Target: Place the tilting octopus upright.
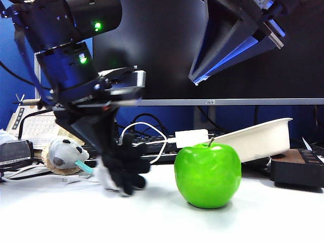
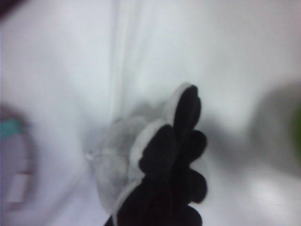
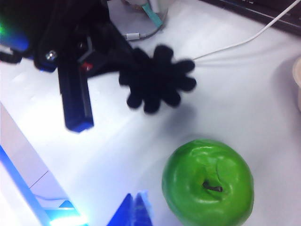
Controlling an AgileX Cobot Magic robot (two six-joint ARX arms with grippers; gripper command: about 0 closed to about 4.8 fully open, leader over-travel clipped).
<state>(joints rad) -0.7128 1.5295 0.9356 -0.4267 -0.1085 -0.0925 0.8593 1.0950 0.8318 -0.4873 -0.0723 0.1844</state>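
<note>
The octopus [image 1: 123, 169] hangs tilted above the tabletop [image 1: 162, 223], at 9 o'clock from the green apple [image 1: 207, 174], black undersides facing the apple. We judge it gripped, not yet upright. Our left hand [image 1: 109, 164] is closed on it. Our right hand [image 1: 223, 61] hangs above; it is closed.

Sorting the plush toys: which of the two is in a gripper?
The octopus, black tentacle undersides showing, is in the left gripper. The grey animal head sits untouched behind it.
</note>
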